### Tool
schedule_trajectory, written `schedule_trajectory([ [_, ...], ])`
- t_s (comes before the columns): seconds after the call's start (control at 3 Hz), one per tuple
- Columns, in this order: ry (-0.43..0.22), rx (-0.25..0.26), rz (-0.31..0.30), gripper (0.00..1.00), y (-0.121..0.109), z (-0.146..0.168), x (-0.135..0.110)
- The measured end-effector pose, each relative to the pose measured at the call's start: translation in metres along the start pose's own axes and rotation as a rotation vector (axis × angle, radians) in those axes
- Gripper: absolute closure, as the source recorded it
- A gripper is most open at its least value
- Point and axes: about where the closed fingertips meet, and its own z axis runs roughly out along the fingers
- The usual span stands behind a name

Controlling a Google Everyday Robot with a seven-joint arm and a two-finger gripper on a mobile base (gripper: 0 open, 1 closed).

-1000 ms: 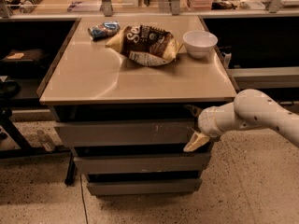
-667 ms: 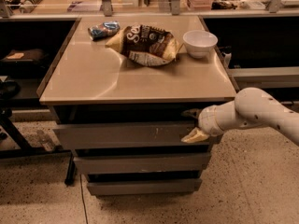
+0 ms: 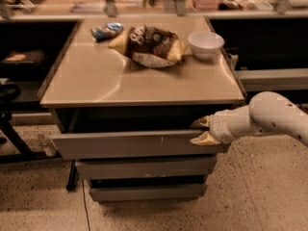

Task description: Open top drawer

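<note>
Top drawer [image 3: 130, 145] is sitting partly pulled out just under the tabletop [image 3: 120, 81]; my fingers [image 3: 206, 134] are pinching its front panel's top rim below the tabletop's near right corner.

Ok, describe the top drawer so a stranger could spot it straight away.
Under the tan countertop is a stack of three grey drawers. The top drawer, uppermost, is widest and tallest, pulled out past the two lower drawers, with the robot's hand at its right end.
</note>
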Motion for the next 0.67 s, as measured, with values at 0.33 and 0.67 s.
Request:
schedule_trajectory([
  [0.33,0.003,0.0,0.002,1.0,0.005,-0.003,-0.001],
  [0.67,0.016,-0.001,0.022,0.96,0.035,-0.011,-0.001],
])
